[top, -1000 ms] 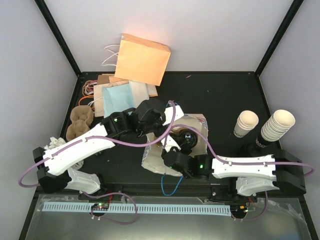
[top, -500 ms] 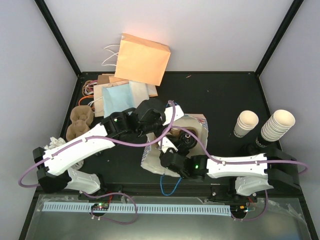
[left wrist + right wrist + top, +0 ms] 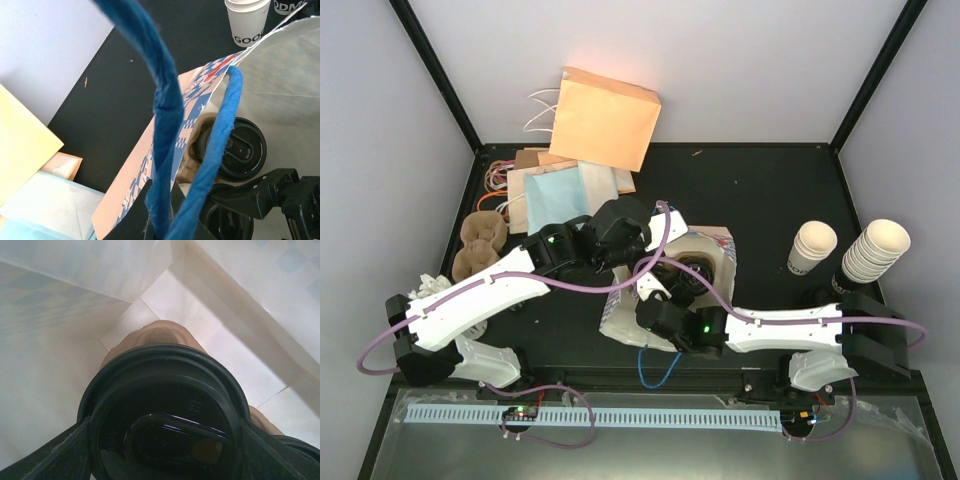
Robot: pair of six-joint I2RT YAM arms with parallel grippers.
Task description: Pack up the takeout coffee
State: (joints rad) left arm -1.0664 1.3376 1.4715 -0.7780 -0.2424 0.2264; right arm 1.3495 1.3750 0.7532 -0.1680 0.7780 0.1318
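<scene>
A blue-checked paper bag stands open mid-table. My left gripper is shut on its blue rope handle and holds it up. My right gripper reaches down inside the bag, its fingers pressed on both sides of the takeout coffee, which shows only as a black lid over a brown carrier. A second black-lidded cup sits in the same carrier. The held cup's body is hidden under its lid.
A short and a taller nested paper cup stack stand at the right. An orange bag and flat paper bags lie at the back left. Brown cup carriers sit at the left edge.
My right arm has slid leftward and further over the bag's mouth. The left arm holds the handle as before.
</scene>
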